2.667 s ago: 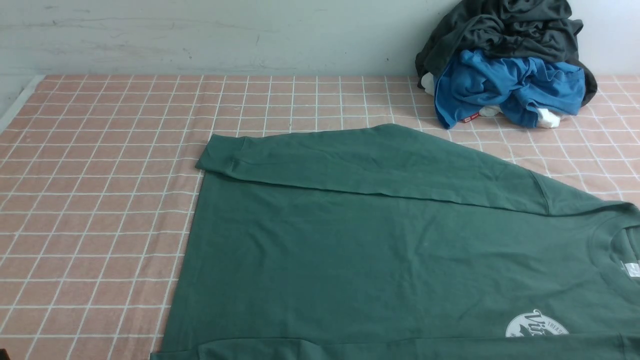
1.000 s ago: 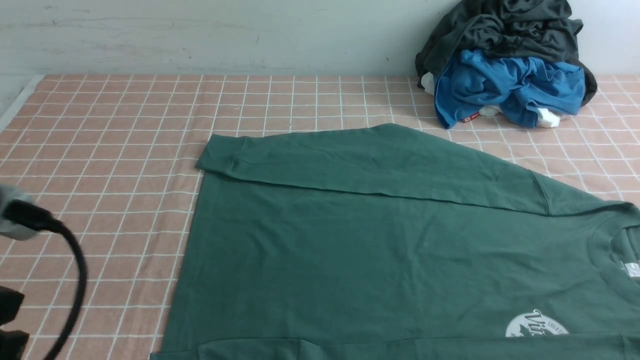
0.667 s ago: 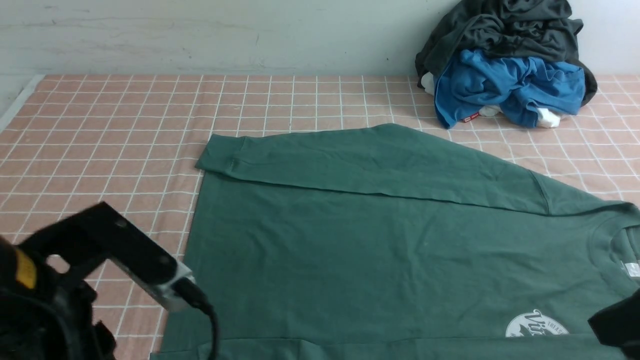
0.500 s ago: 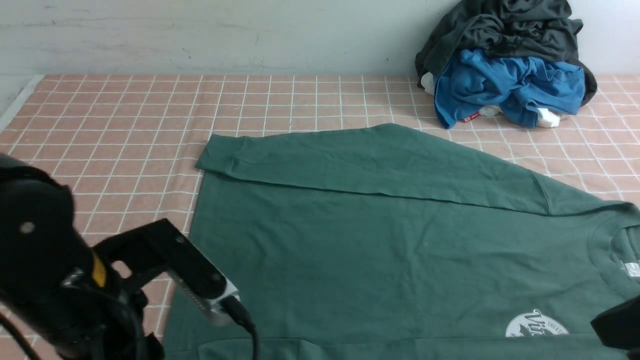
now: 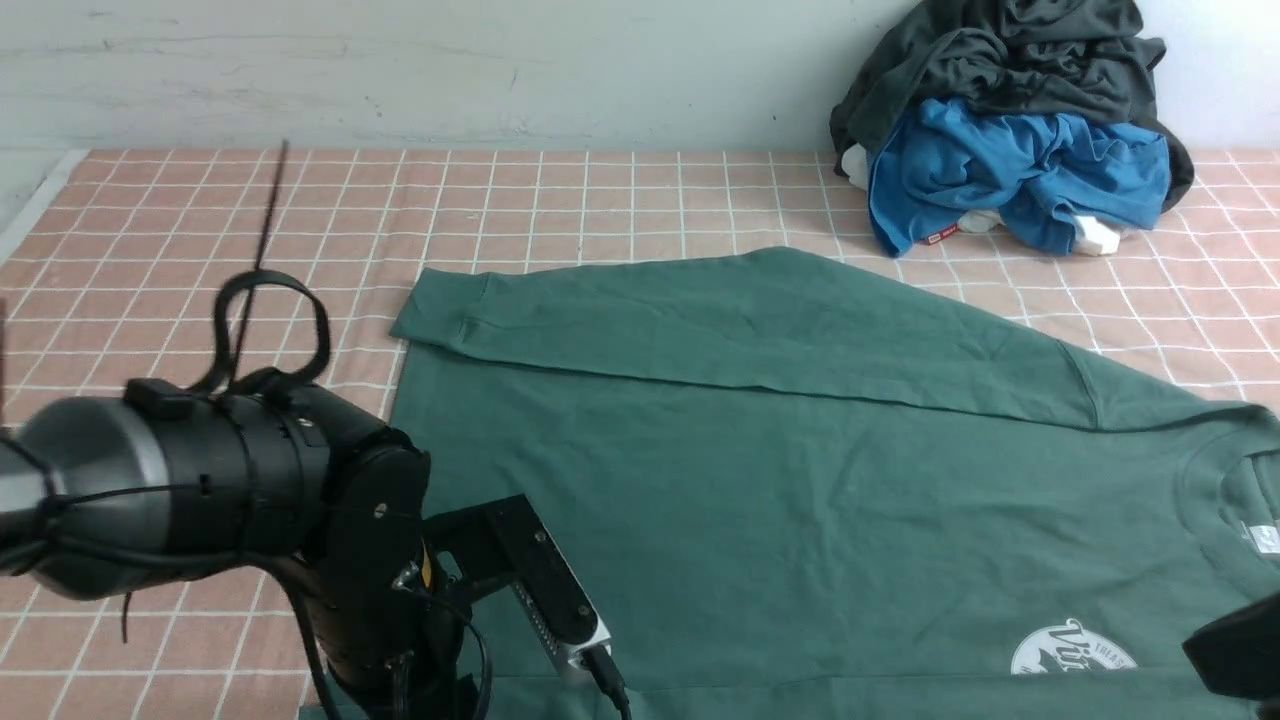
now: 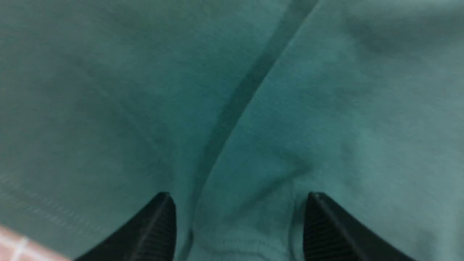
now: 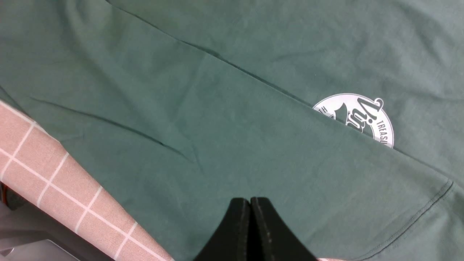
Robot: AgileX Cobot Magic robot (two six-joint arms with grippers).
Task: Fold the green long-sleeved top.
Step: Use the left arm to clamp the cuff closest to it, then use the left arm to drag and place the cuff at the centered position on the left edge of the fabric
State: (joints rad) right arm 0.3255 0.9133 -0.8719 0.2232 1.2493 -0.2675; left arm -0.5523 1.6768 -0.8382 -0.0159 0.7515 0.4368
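The green long-sleeved top (image 5: 800, 480) lies flat on the pink checked cloth, neck to the right, with its white logo (image 5: 1075, 648) and neck label (image 5: 1262, 538) showing. Its far sleeve (image 5: 700, 320) is folded across the body. My left arm (image 5: 370, 560) reaches over the top's near left corner, its jaws hidden there. In the left wrist view my left gripper (image 6: 237, 197) stands open right over the green fabric (image 6: 326, 108), a sleeve end lying between its fingers. My right gripper (image 7: 250, 200) is shut and empty above the near sleeve (image 7: 235, 145), close to the logo (image 7: 357, 117).
A heap of dark grey and bright blue garments (image 5: 1010, 130) sits against the wall at the back right. Pink checked cloth (image 5: 200, 220) covers the table to the left and behind the top. The table's near edge (image 7: 54, 235) shows in the right wrist view.
My left arm came in from the lower left and swung right over the top's near left corner, opening its jaws. A dark part of the right arm appeared at the lower right.
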